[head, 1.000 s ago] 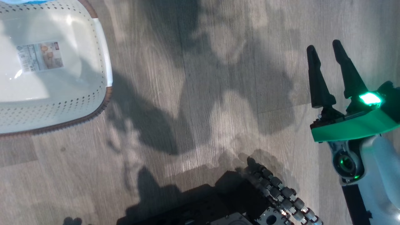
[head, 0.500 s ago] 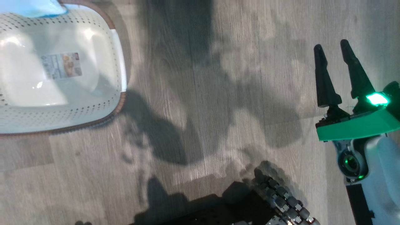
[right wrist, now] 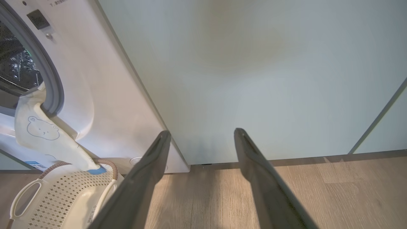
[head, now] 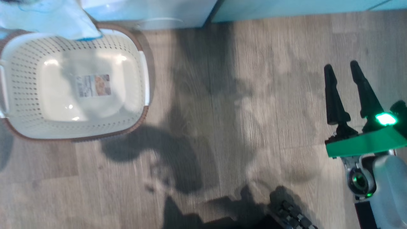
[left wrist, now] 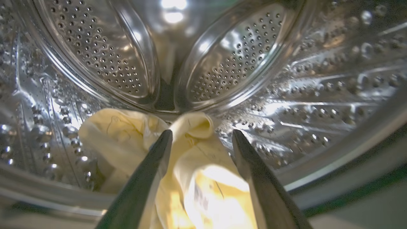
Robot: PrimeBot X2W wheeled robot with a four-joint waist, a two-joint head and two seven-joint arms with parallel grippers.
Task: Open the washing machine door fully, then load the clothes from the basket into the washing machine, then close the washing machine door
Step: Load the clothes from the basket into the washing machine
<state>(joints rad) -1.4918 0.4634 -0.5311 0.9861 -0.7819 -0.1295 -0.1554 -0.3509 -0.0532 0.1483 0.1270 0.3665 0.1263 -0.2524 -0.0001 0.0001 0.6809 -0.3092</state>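
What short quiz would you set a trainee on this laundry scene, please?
1. True or false: the basket holds a pile of clothes.
2. The left hand reaches into: A the drum, B the basket, C a sink.
3. Fill in: the bear-print garment hangs from the washing machine opening down to the ____.
Key: 1 false; 2 A; 3 basket.
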